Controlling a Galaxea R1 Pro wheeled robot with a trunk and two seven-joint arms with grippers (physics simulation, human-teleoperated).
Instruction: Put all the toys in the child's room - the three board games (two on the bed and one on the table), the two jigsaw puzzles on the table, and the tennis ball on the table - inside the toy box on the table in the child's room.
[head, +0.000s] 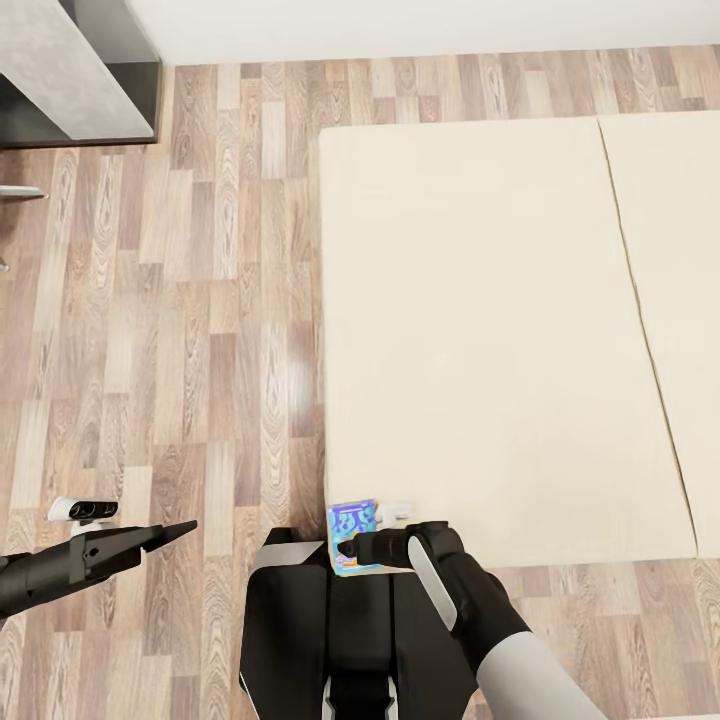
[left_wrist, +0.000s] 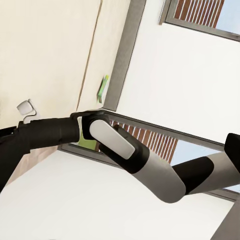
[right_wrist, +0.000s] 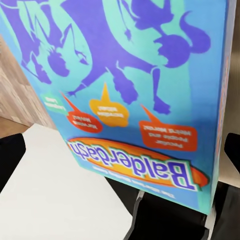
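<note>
The right gripper (head: 347, 549) hangs over the near edge of the bed (head: 480, 330), close to that edge's left corner. It is open around the blue board game (head: 352, 538), a thin box printed with purple figures on turquoise. In the right wrist view the same box (right_wrist: 125, 85) stands between the dark fingertips (right_wrist: 11, 160), and the title "Balderdash" can be read on an orange oval banner along one end. The box sits mostly over the mattress, with only its near edge reaching the bed's rim.

The cream mattress runs away from the robot with a seam down its right part. In the left wrist view a second, green-edged game box (left_wrist: 104, 88) lies near the far edge of the bed beside the grey headboard (left_wrist: 122, 55); its print is too small to read.

The left gripper (head: 172, 532) points out over the wood floor (head: 160, 350), well apart from the bed; its fingers look wide apart with nothing between them, though the angle is poor. A grey cabinet corner (head: 70, 60) stands at the far left.
</note>
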